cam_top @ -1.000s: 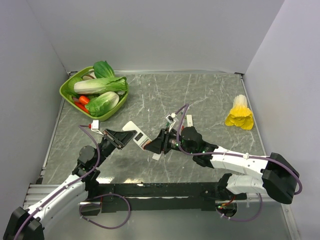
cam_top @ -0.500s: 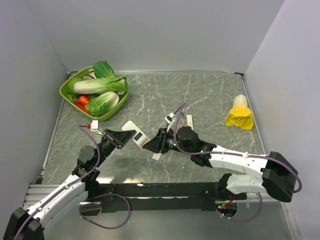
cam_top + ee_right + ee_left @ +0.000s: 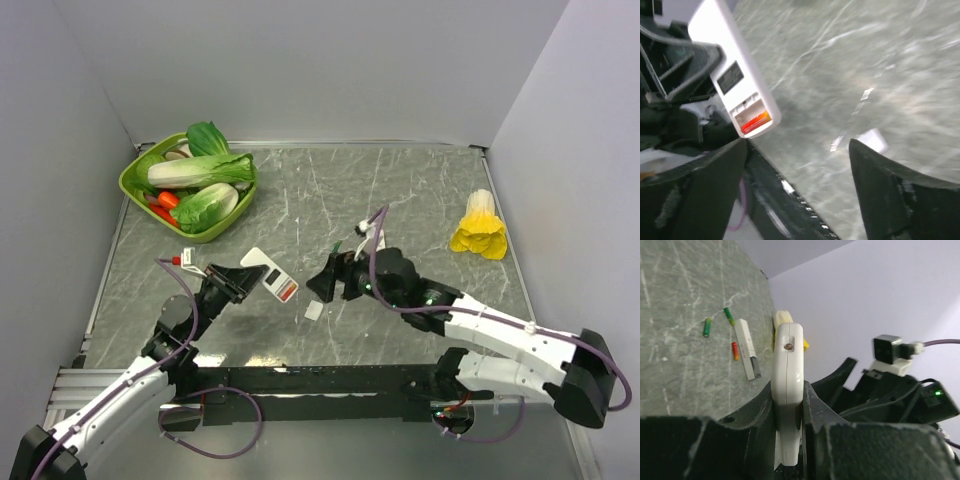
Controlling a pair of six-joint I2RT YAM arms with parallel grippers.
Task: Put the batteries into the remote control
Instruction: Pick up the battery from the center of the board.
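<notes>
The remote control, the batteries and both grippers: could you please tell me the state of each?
remote control: held off the table, battery compartment open.
loaded battery: sitting in the open compartment.
loose battery: lying on the table beside the white-and-black bar.
left gripper: shut on the remote control.
right gripper: open, empty.
small white piece: lying flat on the table.
green batteries: lying loose on the table.

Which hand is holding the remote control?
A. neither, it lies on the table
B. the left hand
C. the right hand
B: the left hand is clamped on the front and back faces of the remote control, while the right hand is open and holds nothing.
</notes>
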